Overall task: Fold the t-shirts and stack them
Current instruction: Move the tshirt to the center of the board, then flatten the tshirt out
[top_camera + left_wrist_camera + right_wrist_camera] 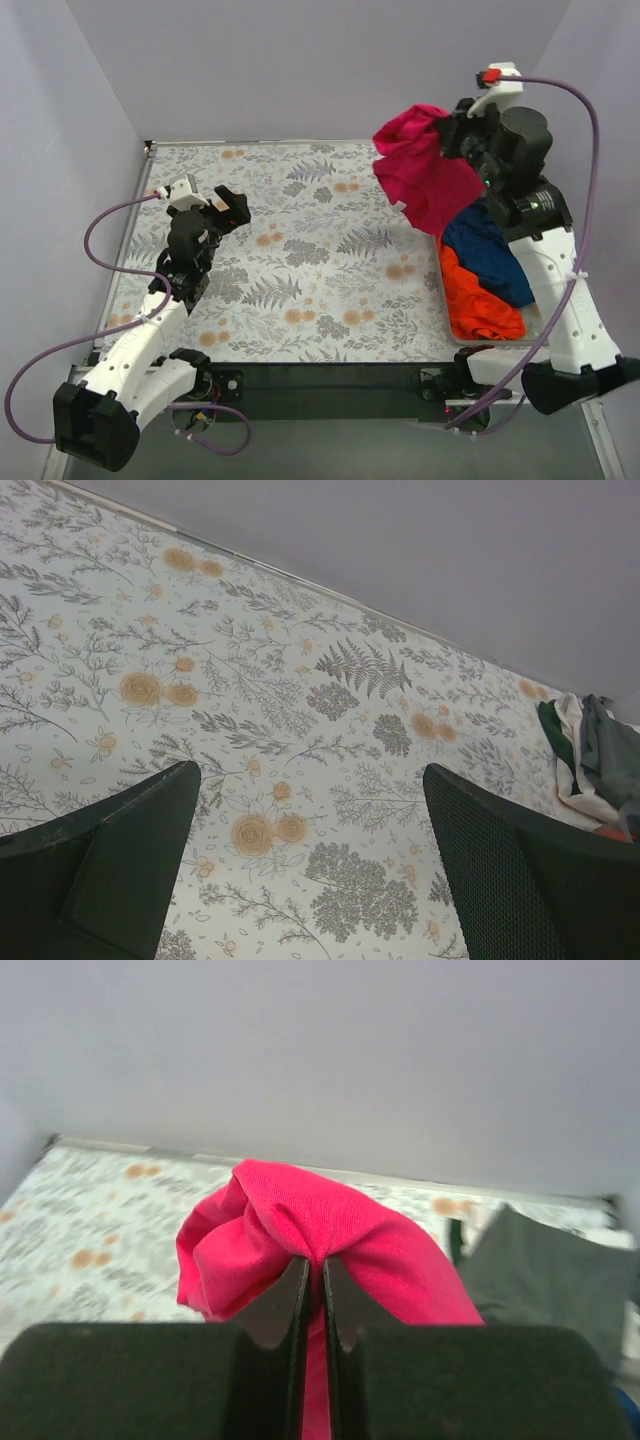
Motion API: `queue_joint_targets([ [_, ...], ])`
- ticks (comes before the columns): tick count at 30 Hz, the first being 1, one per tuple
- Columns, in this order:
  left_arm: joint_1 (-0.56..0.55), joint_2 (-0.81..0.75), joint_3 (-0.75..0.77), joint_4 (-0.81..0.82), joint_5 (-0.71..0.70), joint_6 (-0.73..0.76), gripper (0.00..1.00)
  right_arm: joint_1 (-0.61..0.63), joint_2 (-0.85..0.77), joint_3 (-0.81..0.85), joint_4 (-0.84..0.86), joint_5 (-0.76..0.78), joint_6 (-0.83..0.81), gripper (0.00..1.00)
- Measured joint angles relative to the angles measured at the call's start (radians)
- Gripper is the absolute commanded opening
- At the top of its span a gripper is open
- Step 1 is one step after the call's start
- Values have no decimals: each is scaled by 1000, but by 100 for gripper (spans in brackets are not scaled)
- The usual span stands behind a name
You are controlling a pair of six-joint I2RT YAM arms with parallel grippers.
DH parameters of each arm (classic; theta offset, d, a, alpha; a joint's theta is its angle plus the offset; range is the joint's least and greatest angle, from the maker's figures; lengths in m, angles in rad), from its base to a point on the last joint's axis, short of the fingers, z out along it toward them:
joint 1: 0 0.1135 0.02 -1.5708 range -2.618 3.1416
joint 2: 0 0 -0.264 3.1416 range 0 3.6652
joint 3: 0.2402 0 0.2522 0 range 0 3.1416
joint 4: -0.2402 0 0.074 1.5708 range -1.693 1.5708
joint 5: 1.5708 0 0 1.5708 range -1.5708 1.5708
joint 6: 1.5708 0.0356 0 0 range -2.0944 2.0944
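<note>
Magenta-pink t-shirt (425, 170) is hanging bunched over the floral tablecloth's (310, 260) far right corner, right gripper (312, 1265) pinching it, jaws almost touching. Left gripper (310, 772) is hovering wide open, empty, over the cloth's left side.

Bright, even, diffuse light, faint shadows; overhead view sharp, right gripper (312, 1270) blurred close up.

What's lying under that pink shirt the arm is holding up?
A navy t-shirt, with an orange t-shirt beside it. The hanging pink t-shirt covers whatever lies farther back.
</note>
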Motion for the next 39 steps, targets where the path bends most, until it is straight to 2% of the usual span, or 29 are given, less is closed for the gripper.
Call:
queue_joint_targets([
  [3, 0, 0, 0, 0, -1, 0, 86, 143, 108, 119, 0, -10, -22, 1],
  [4, 0, 0, 0, -2, -2, 0, 86, 184, 150, 155, 2, -26, -26, 18],
  [7, 0, 0, 0, -6, -13, 0, 86, 272, 241, 192, 16, -45, -34, 37],
  [10, 0, -3, 0, -13, -24, 0, 86, 322, 273, 122, 35, -4, -36, 44],
  [16, 0, -13, -5, -7, -51, 0, 86, 330, 230, -225, 53, 177, 7, 49],
  [19, 0, -5, -7, -3, -61, -2, 86, 328, 245, -311, 52, 170, 21, 51],
  [22, 0, 13, -7, -8, -80, -7, 87, 374, 321, -278, 82, 154, 16, 52],
  [30, 13, 26, -7, -25, -131, -18, 88, 579, 664, -49, 168, 13, -31, 49],
  [39, 27, 22, -7, -26, -143, -29, 87, 611, 889, 51, 178, -93, -28, 48],
])
